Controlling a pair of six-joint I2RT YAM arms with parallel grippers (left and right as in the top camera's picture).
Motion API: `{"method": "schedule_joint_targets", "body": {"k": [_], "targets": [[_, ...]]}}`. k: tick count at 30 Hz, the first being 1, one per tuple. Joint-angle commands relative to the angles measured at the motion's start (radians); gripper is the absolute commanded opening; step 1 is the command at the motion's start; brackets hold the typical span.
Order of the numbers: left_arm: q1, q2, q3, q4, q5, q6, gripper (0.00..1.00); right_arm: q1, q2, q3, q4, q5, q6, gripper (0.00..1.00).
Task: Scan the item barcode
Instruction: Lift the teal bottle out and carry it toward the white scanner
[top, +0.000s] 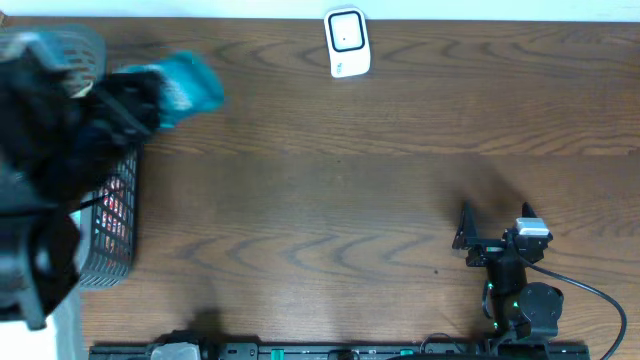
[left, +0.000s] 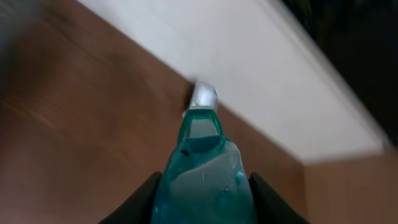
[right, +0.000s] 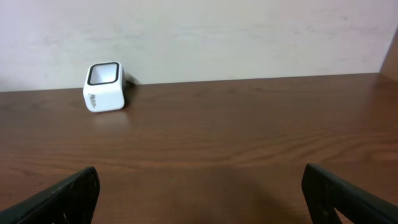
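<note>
One teal translucent plastic item (top: 190, 85), clamped in the left gripper (left: 204, 196) at ten o'clock, should travel steadily, barcode turned toward the white box scanner (top: 347, 42) at twelve o'clock. Meanwhile the right gripper (right: 200, 190) gapes wide, empty.

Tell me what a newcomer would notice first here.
The teal item, held in the left gripper, shows blurred above the far-left corner of the table. Next comes the white scanner at the middle of the far edge. The right gripper gapes open and empty near the front right.
</note>
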Motion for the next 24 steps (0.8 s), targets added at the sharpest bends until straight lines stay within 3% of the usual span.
{"method": "schedule_joint_targets", "body": {"k": [1,11,20,24], "targets": [[-0.138,0.058,-0.039,0.009,-0.072,-0.032,0.22,-0.008,-0.004,-0.002,-0.004,0.004,0.013,0.99],[-0.470,0.375,-0.071,0.020,-0.235,-0.131,0.22,-0.008,-0.004,-0.002,-0.004,0.004,0.013,0.99],[-0.575,0.587,-0.071,0.024,-0.387,-0.302,0.22,-0.008,-0.004,-0.002,-0.004,0.004,0.013,0.99],[-0.610,0.640,-0.071,0.055,-0.458,-0.319,0.22,-0.008,-0.004,-0.002,-0.004,0.004,0.013,0.99]]}}
